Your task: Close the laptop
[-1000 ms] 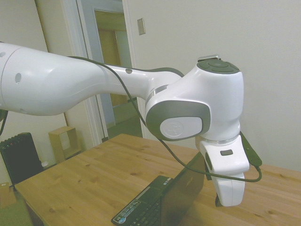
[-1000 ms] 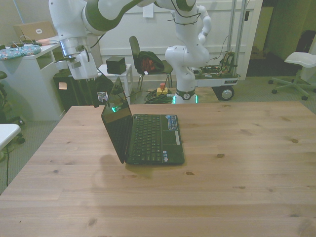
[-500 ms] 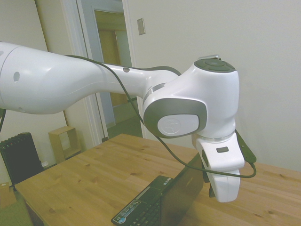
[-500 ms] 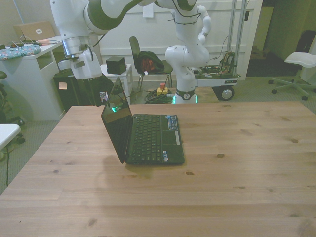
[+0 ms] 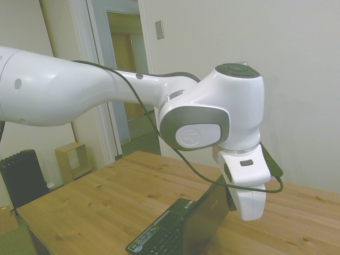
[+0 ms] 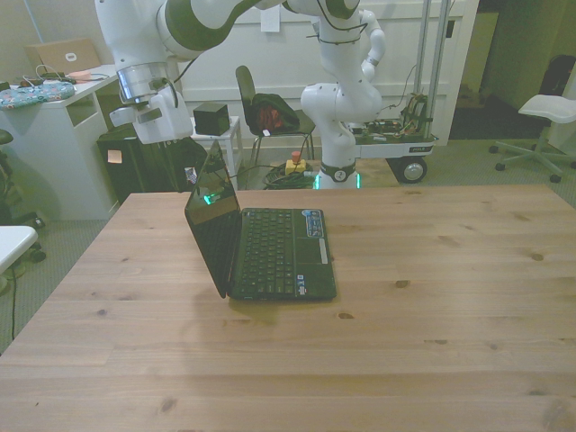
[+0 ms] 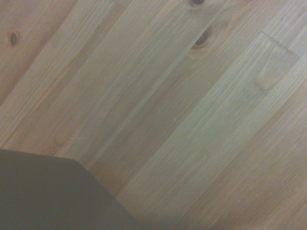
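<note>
— Laptop [image 6: 270,247] position?
— Open on the wooden worktop [image 6: 432,297], toward the front view's left, lid raised a bit past upright, keyboard facing the front view's right.
— And the claw [image 6: 191,176]?
— Behind the lid's top edge, just beside it; contact unclear. Its fingers are hidden, so I cannot tell their spread.

Black laptop [image 6: 270,252], knotty pale-wood table [image 6: 432,297]
</note>
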`<state>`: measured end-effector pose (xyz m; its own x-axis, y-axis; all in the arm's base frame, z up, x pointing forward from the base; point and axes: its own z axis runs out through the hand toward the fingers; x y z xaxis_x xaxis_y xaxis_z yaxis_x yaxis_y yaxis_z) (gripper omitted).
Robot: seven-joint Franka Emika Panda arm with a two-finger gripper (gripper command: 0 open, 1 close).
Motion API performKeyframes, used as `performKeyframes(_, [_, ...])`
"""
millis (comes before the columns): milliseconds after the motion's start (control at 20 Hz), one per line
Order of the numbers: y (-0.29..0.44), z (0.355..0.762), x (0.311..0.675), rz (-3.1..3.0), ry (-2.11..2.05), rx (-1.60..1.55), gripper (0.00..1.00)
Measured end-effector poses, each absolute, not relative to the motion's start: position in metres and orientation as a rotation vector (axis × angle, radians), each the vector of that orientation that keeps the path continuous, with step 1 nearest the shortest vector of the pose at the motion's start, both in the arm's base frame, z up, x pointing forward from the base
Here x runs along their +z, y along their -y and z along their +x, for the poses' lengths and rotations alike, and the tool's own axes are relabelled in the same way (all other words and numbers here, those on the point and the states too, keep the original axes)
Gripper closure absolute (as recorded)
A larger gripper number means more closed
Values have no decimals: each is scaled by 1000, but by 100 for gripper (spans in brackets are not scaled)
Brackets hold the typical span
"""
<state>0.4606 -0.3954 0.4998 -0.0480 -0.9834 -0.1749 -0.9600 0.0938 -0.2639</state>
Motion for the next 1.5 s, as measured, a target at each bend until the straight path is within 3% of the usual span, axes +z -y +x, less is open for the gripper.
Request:
performKeyframes(650, [341,481,507,-2044,-1995,-98,100])
performKeyframes(1500, [244,510,476,-2152,-1941,-39,100])
